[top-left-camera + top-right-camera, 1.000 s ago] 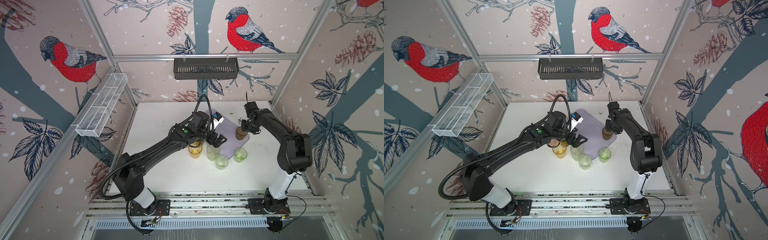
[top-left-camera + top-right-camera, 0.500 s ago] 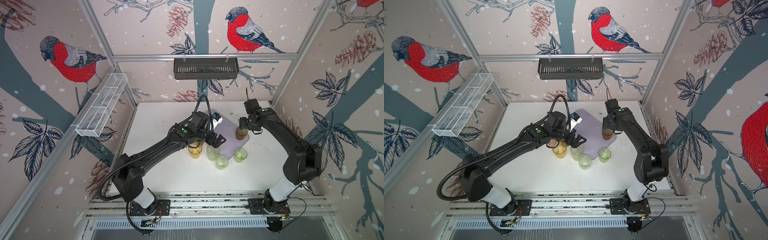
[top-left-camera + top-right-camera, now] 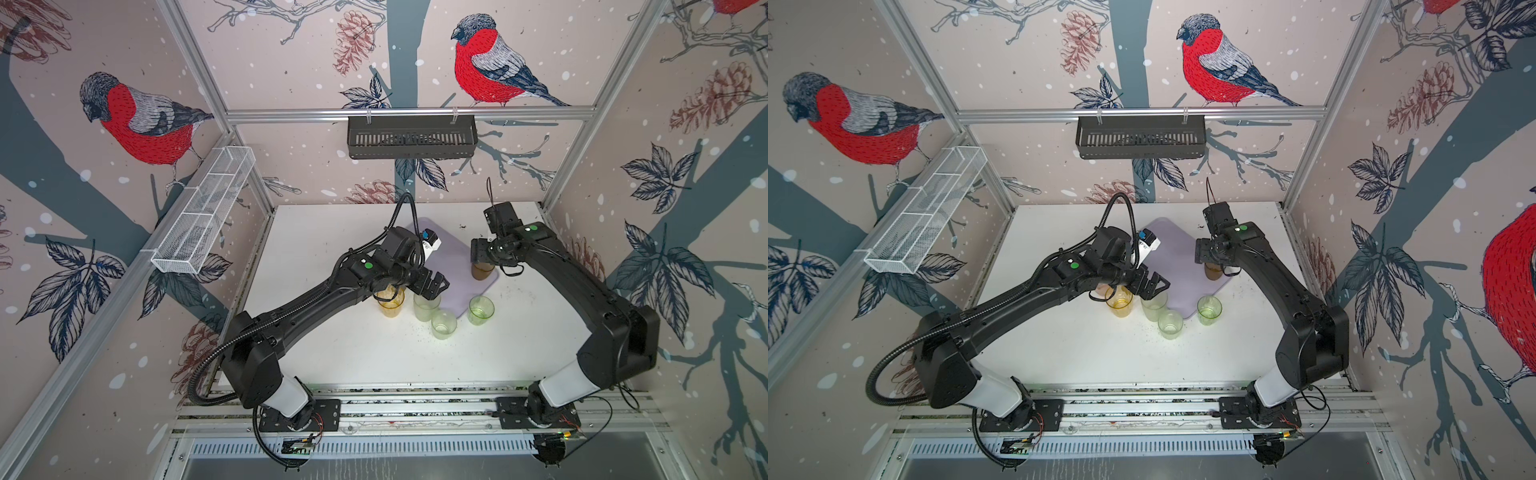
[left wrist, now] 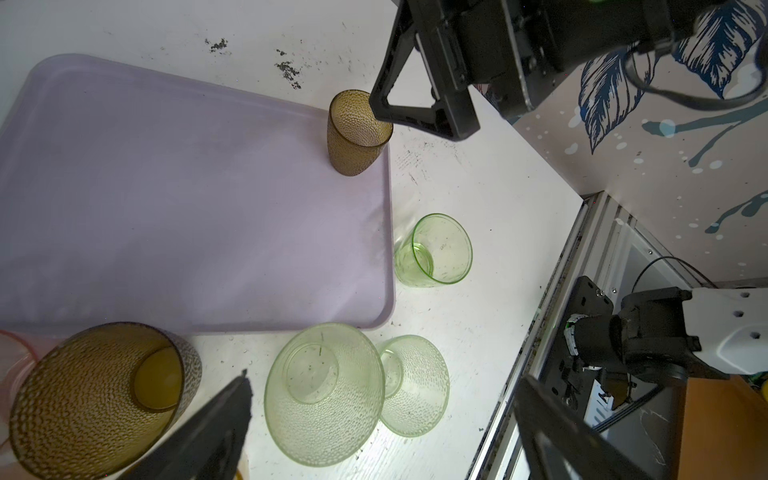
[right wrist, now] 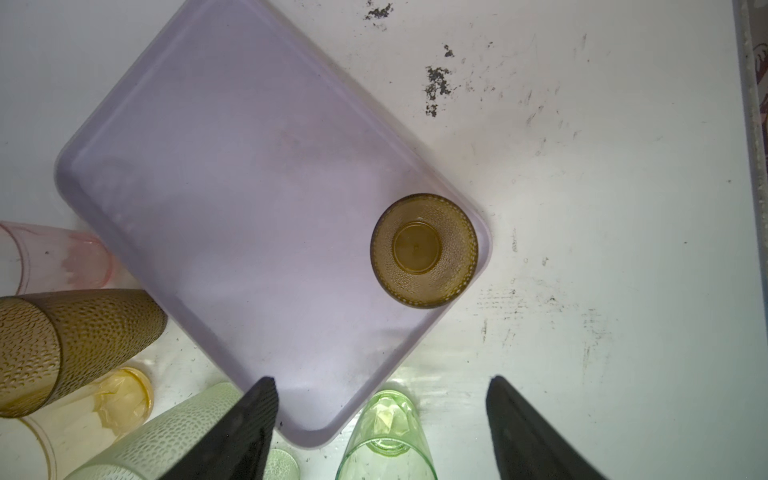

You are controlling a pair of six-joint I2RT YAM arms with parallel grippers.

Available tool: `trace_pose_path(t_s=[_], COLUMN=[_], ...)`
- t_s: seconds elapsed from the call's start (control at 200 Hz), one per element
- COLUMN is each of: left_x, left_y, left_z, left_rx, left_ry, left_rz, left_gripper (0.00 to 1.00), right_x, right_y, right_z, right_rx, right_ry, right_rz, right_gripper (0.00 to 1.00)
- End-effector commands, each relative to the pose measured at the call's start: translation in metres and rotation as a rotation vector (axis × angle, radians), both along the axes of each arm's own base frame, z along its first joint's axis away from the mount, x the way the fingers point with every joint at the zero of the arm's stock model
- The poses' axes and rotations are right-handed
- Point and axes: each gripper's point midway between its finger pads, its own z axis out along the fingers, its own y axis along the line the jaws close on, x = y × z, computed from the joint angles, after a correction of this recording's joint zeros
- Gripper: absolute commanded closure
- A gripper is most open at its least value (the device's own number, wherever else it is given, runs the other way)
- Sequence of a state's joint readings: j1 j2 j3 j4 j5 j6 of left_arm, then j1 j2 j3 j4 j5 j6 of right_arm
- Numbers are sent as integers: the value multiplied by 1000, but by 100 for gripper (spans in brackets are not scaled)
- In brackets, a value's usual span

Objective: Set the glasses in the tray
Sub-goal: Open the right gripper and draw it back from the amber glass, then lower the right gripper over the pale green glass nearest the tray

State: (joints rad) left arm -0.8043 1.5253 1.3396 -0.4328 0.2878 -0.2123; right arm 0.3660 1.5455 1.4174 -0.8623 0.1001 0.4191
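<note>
Nearest, a short frosted greenish-white tumbler (image 3: 443,325) and a clear green tumbler (image 3: 481,309) stand on the white table (image 3: 374,353) beside the flat pale lilac tray (image 3: 455,253). Behind them a taller frosted greenish-white tumbler (image 3: 424,306) stands upright under the left gripper (image 3: 434,286), its down-tilted jaws spread wide and empty, so that arm seems best placed for it. Farthest, a brown dimpled tumbler (image 3: 482,271) stands in the tray's corner; the right gripper (image 5: 380,384) above it is parted, gripping nothing

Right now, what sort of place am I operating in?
Most likely a staged robot test cell, not a kitchen: an aluminium frame holds bird-print wall panels, the robot arms are bolted to a slotted rail at the white table edge, and a black basket hangs from the frame.
</note>
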Motion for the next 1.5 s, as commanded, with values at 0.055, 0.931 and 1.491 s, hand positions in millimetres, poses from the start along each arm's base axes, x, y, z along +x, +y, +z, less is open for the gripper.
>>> trace_pose_path(t_s=[0.055, 0.931, 1.491], left_x=[-5, -12, -18], left_y=[-1, -35, -31], left_z=[10, 16, 23], left_rx=[-3, -5, 75], left_ry=[19, 57, -29], left_rz=[49, 81, -46], left_gripper=[2, 2, 2], right_x=[-19, -76, -86], right_y=[6, -14, -23], right_z=[-8, -22, -49], right_rx=[6, 76, 98], right_ry=[38, 64, 176], right_rz=[52, 51, -20], right_gripper=[17, 12, 32])
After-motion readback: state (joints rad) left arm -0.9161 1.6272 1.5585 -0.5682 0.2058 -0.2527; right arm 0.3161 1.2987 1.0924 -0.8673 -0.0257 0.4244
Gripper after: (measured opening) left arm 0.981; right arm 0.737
